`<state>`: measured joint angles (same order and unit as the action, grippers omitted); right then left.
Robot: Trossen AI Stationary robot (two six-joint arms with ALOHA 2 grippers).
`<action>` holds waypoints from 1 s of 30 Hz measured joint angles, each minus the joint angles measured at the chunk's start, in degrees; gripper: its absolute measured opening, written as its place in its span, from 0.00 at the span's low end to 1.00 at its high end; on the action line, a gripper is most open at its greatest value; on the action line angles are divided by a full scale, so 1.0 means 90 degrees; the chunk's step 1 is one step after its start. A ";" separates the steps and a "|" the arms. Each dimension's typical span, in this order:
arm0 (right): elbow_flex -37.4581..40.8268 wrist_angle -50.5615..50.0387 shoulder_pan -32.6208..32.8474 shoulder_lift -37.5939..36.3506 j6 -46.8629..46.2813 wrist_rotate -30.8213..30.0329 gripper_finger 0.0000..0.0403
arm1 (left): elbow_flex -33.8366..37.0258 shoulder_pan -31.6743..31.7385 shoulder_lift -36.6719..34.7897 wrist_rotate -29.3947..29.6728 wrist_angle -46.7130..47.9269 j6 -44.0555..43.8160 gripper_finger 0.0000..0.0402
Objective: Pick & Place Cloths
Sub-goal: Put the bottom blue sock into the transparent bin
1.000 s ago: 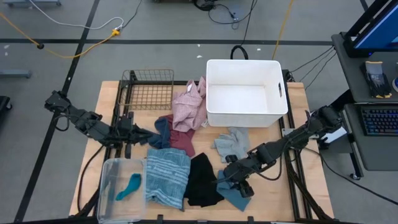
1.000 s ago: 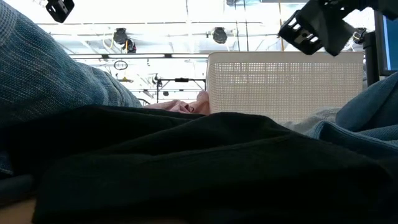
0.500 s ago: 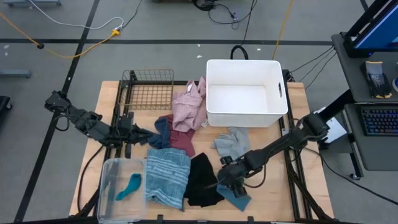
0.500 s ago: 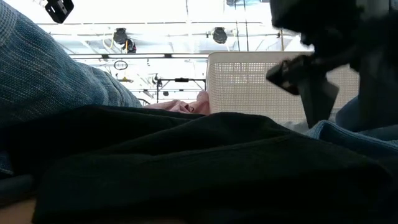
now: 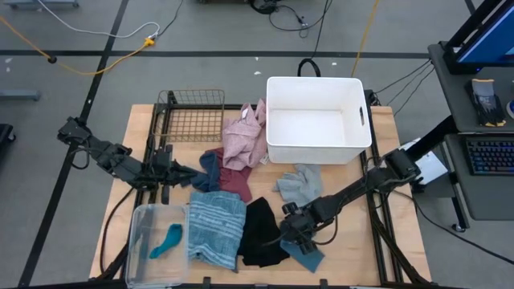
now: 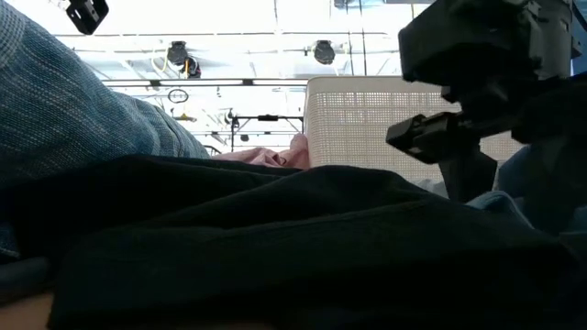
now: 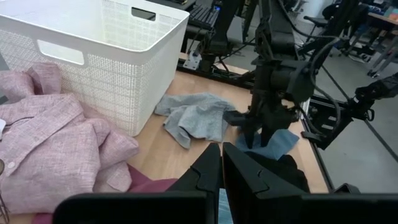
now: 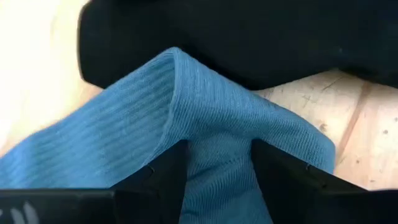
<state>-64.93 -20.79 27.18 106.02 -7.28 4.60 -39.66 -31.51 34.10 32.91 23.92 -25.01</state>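
The right gripper (image 5: 292, 238) is set down over the blue ribbed cloth (image 8: 205, 130), fingers (image 8: 165, 168) parted astride a raised fold, beside one black cloth (image 5: 259, 233). One white perforated plastic bin (image 5: 317, 120) stands behind. The left gripper (image 7: 221, 163) is closed, empty.

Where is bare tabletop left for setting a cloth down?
Bare wood shows right of the crumpled grey cloth, below the white perforated plastic bin, and left of the wire basket. The middle is crowded from the pink shirt to the black cloth, where the right hand straddles a blue ribbed cloth.
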 joint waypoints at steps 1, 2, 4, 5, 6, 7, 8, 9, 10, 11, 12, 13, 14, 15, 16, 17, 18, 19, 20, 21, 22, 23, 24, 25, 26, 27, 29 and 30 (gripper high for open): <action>-0.0011 0.0014 0.0000 0.0084 -0.0045 -0.0003 0.43 | 0.0000 0.0000 0.0001 -0.0001 0.0002 -0.0019 0.05; -0.0024 0.0016 0.0000 0.0164 -0.0102 -0.0011 0.43 | 0.0000 0.0000 0.0001 0.0000 0.0002 -0.0040 0.05; -0.0024 0.0013 0.0000 0.0297 -0.0197 -0.0017 0.43 | 0.0000 0.0000 -0.0001 -0.0002 0.0002 -0.0077 0.05; -0.0024 -0.0012 0.0000 0.0346 -0.0253 -0.0024 0.43 | 0.0000 0.0000 -0.0001 0.0000 0.0002 -0.0079 0.05; -0.0022 -0.0015 0.0002 0.0384 -0.0284 -0.0035 0.43 | 0.0000 0.0000 0.0001 -0.0002 0.0002 -0.0086 0.05; -0.0022 -0.0010 0.0002 0.0418 -0.0285 -0.0049 0.43 | -0.0002 0.0000 0.0001 0.0000 0.0002 -0.0088 0.05; -0.0019 -0.0007 0.0002 0.0437 -0.0288 -0.0109 0.42 | -0.0002 0.0000 -0.0001 0.0000 0.0002 -0.0088 0.05; -0.0017 -0.0009 0.0002 0.0440 -0.0318 -0.0233 0.41 | -0.0002 0.0000 -0.0001 0.0000 0.0004 -0.0088 0.05; -0.0016 -0.0019 0.0007 0.0442 -0.0369 -0.0373 0.40 | -0.0002 0.0000 0.0000 -0.0001 0.0005 -0.0088 0.05; -0.0012 -0.0025 0.0013 0.0439 -0.0418 -0.0489 0.39 | -0.0002 0.0000 0.0001 -0.0002 0.0007 -0.0088 0.05; -0.0010 -0.0029 0.0015 0.0439 -0.0442 -0.0517 0.38 | -0.0002 0.0000 0.0001 -0.0002 0.0007 -0.0088 0.05; -0.0010 -0.0052 0.0014 0.0442 -0.0446 -0.0517 0.36 | -0.0002 0.0000 0.0001 -0.0002 0.0007 -0.0088 0.05; -0.0006 -0.0089 0.0012 0.0446 -0.0448 -0.0510 0.35 | -0.0002 0.0000 0.0000 -0.0002 0.0007 -0.0088 0.05; -0.0005 -0.0157 0.0020 0.0451 -0.0453 -0.0510 0.33 | -0.0002 0.0000 -0.0001 -0.0002 0.0012 -0.0088 0.05; -0.0005 -0.0240 0.0029 0.0453 -0.0467 -0.0512 0.31 | -0.0002 -0.0002 0.0001 -0.0002 0.0013 -0.0088 0.05; -0.0005 -0.0327 0.0029 0.0454 -0.0491 -0.0508 0.28 | -0.0002 0.0000 0.0001 -0.0002 0.0013 -0.0087 0.05; -0.0005 -0.0435 0.0033 0.0459 -0.0537 -0.0503 0.26 | -0.0002 0.0000 0.0000 -0.0002 0.0012 -0.0087 0.05; -0.0003 -0.0578 0.0034 0.0461 -0.0618 -0.0499 0.23 | -0.0002 0.0000 0.0001 -0.0002 0.0012 -0.0086 0.05; -0.0001 -0.0716 0.0034 0.0472 -0.0703 -0.0485 0.21 | -0.0002 0.0000 0.0001 -0.0002 0.0012 -0.0086 0.05; 0.0000 -0.0814 0.0034 0.0478 -0.0779 -0.0434 0.18 | -0.0002 0.0000 -0.0001 -0.0002 0.0012 -0.0085 0.05; 0.0000 -0.0905 0.0033 0.0476 -0.0806 -0.0364 0.15 | -0.0002 0.0000 -0.0001 -0.0002 0.0012 -0.0076 0.05; 0.0000 -0.0987 0.0032 0.0473 -0.0837 -0.0291 0.12 | -0.0002 0.0000 -0.0001 -0.0002 0.0010 -0.0064 0.05; 0.0000 -0.1048 0.0032 0.0471 -0.0866 -0.0201 0.09 | -0.0002 0.0000 0.0001 -0.0002 0.0012 -0.0056 0.05; 0.0000 -0.1100 0.0034 0.0471 -0.0915 -0.0109 0.06 | -0.0002 0.0000 0.0001 -0.0002 0.0010 -0.0044 0.05; 0.0000 -0.1115 0.0034 0.0471 -0.0970 -0.0005 0.04 | -0.0002 0.0000 -0.0001 -0.0002 0.0011 -0.0044 0.05; 0.0002 -0.1123 0.0034 0.0468 -0.1006 0.0098 0.03 | -0.0002 0.0000 -0.0001 -0.0002 0.0010 -0.0043 0.05; 0.0002 -0.1174 0.0063 0.0411 -0.1117 0.0286 0.03 | -0.0002 0.0000 0.0001 -0.0002 0.0010 -0.0040 0.05; 0.0006 -0.1213 0.0093 0.0355 -0.1180 0.0345 0.03 | -0.0002 0.0000 0.0001 -0.0002 0.0010 -0.0042 0.05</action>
<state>-64.87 -31.71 28.02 109.22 -17.89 7.70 -39.68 -31.51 34.10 32.88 24.01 -25.39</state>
